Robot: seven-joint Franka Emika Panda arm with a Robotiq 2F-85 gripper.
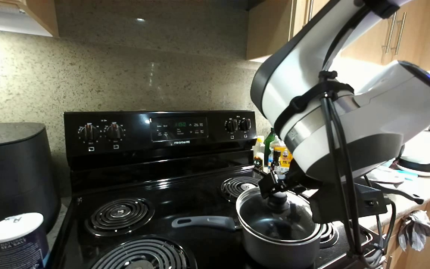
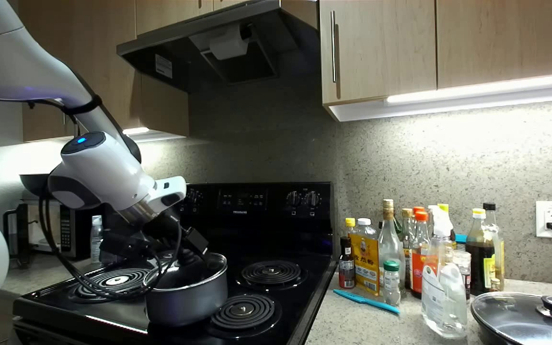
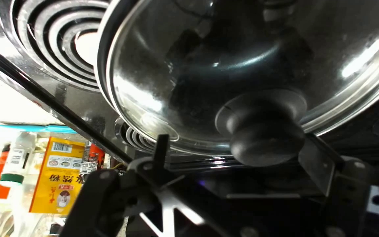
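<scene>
black fingers (image 3: 317,164) by lid knob (image 3: 266,141), contact unclear

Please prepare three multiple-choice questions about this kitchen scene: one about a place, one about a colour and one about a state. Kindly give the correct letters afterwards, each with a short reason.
1. Where does the grey pot stand?
A) Inside the microwave
B) On top of the range hood
C) On the stove

2. What colour is the slim utensil in front of the bottles?
A) Red
B) Blue
C) Yellow

3. In what state is the gripper?
A) Open, at the knob of the lid
B) Shut on the pot's handle
C) Shut, holding nothing

Answers:
1: C, because both exterior views show it standing there.
2: B, because its bright blue shows clearly in an exterior view.
3: A, because the wrist view shows its fingers spread apart, with the knob close by.
</scene>
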